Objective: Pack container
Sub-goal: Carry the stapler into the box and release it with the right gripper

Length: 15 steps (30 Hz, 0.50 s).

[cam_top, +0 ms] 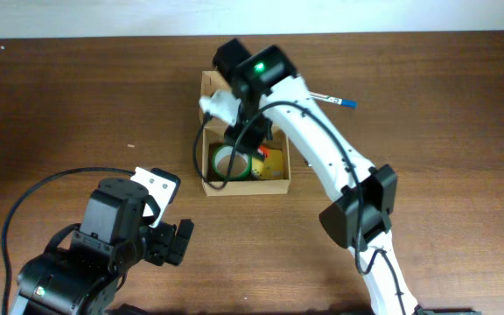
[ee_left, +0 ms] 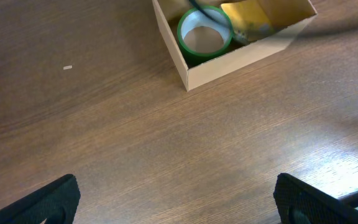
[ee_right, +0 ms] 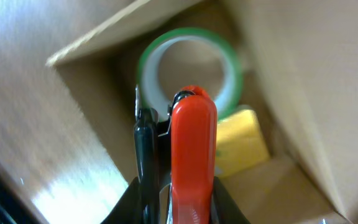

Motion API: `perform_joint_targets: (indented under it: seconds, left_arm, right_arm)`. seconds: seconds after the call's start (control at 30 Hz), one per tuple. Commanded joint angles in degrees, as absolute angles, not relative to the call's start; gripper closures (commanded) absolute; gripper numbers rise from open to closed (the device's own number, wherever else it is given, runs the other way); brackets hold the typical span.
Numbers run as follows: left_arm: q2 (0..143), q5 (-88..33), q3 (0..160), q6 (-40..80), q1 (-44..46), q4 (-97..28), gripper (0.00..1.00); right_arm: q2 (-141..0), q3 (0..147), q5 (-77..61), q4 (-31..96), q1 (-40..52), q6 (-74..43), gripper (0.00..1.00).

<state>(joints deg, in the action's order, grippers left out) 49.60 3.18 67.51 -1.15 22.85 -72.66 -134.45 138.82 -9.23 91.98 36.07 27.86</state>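
At the lower left of the overhead view, the left arm's tool [ee_left: 179, 194] hangs above the brown wood-grain surface [cam_top: 77, 105]. Its two black fingertips [ee_left: 61, 196] are spread wide at the bottom corners of the left wrist view, with nothing between them. It is well apart from the small, shallow, tan cardboard container [cam_top: 248, 186], which sits at top centre of the surface with its lid flap folded back on the far side. Inside the container, a green roll of tape [ee_left: 201, 56] lies flat against the left wall. A yellow rectangular sticky-note pad [ee_right: 244, 140] lies just to the right of the roll. The right arm reaches from the lower right edge across the surface, and its tool [ee_right: 179, 193] is held in the air above the container. This tool is clamped on an orange-red rounded plastic object [ee_right: 192, 137] with a black part beside it; its type cannot be determined. To the right of the container, a slim white pen with a blue end [cam_top: 339, 101] lies on the surface, partly hidden by the arm.
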Motion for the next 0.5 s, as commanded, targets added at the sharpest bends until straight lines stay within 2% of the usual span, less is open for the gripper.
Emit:
perform_joint_targets:
  seconds: [0.0,0.47]
  left_arm:
    - [49.43,2.74,68.42,-2.26,22.70,-72.53,0.00]
    - [49.43,2.76,68.42,-2.26,22.70,-72.53,0.00]
  right_arm:
    - [-132.84,134.58,-10.59,92.18,37.12,35.09,0.96]
    - [-132.84,123.90,-10.55,85.89,37.12,40.75,0.96]
